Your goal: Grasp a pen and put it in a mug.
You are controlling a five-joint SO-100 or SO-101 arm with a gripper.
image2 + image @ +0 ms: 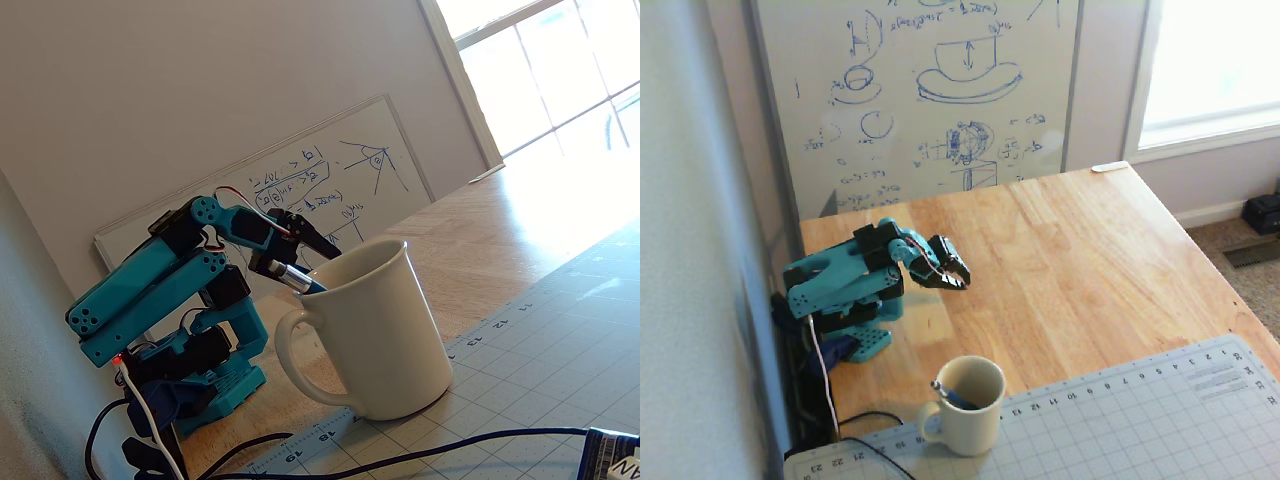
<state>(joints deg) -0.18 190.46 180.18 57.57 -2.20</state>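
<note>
The cream-white mug (962,422) stands on the near left corner of the cutting mat, with its handle to the left in both fixed views; it looms large up close (385,335). The dark pen (954,394) leans inside the mug, and its bluish-silver end (284,271) sticks out over the rim. My gripper (960,280) is reaching out over the bare wooden table, well behind the mug and apart from it. Its black jaws look shut and hold nothing. It also shows in a fixed view (330,247) behind the mug.
A grey gridded cutting mat (1130,425) covers the near part of the wooden table (1080,260). A whiteboard (920,90) leans on the wall behind the arm. Black cables (420,455) run along the near left edge. The table's right edge drops off to the floor.
</note>
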